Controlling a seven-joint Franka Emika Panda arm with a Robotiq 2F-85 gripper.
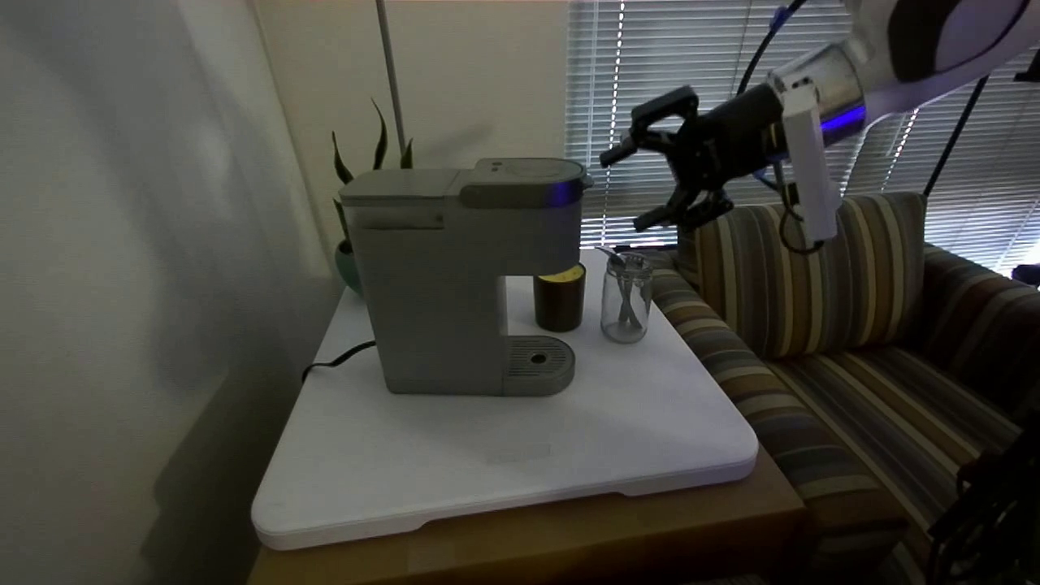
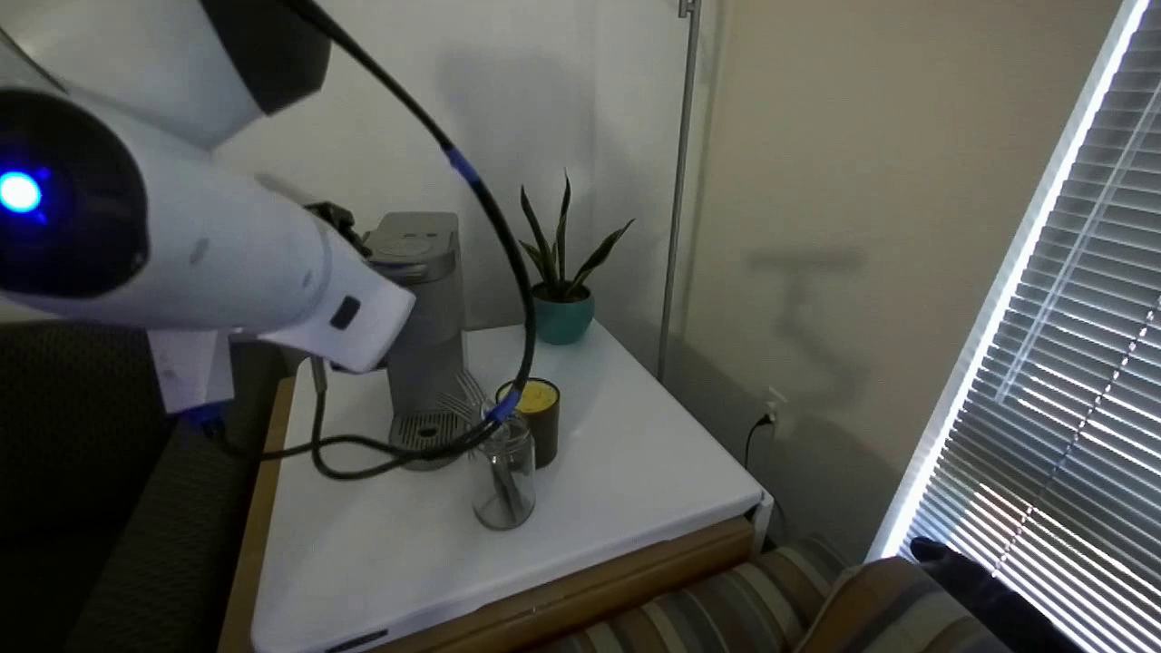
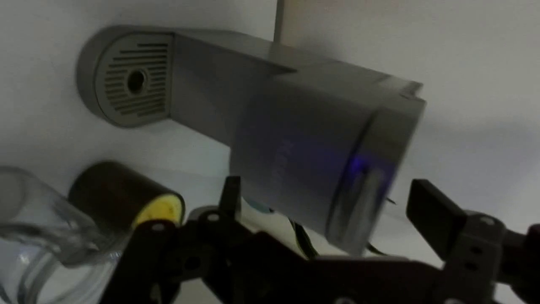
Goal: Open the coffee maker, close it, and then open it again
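The grey coffee maker [image 1: 443, 301] stands upright on the white tabletop in both exterior views, its darker top lid [image 1: 524, 185] lying down flat. A small handle [image 3: 360, 207] juts from the lid's front edge, seen blurred in the wrist view. My gripper [image 1: 622, 192] hangs in the air just in front of that edge, apart from the machine. Its jaws are wide open with nothing between them. From the wrist, the machine's head appears framed between the two fingertips of the gripper [image 3: 325, 185]. An arm link covers part of the machine [image 2: 435, 326] in an exterior view and hides most of the gripper.
A dark cup with a yellow top [image 1: 561, 305] and a glass jar holding forks [image 1: 613, 325] stand beside the machine's front. A teal potted plant [image 2: 562, 317] is behind. The power cord [image 1: 341, 357] runs toward the wall. A striped armchair [image 1: 812, 325] adjoins the table [image 1: 487, 463].
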